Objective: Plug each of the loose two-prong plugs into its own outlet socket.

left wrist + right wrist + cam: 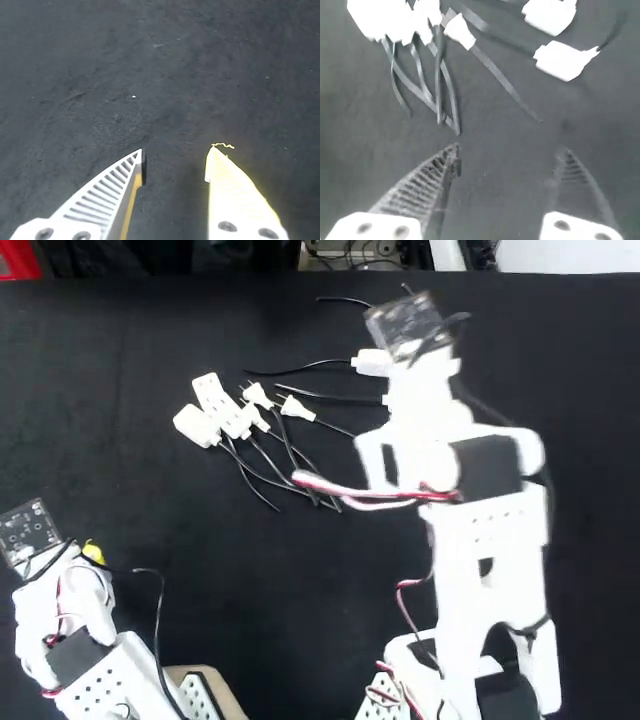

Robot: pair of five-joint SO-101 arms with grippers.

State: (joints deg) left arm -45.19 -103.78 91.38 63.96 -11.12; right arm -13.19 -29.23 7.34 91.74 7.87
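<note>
The right pincer [510, 152] is hanging spread wide over the black table [120, 340], pinching nothing, with two white blocks [562, 60] on black cords lying just beyond its tips. In the high view the right arm [470, 500] is stretching from the lower right toward the upper centre. The loose plugs [297, 408] and outlet sockets [215, 405] are lying clustered left of centre in the upper half, their cords [270, 465] trailing toward the middle. The left pincer [175, 161] is standing spread and unladen at the lower left
</note>
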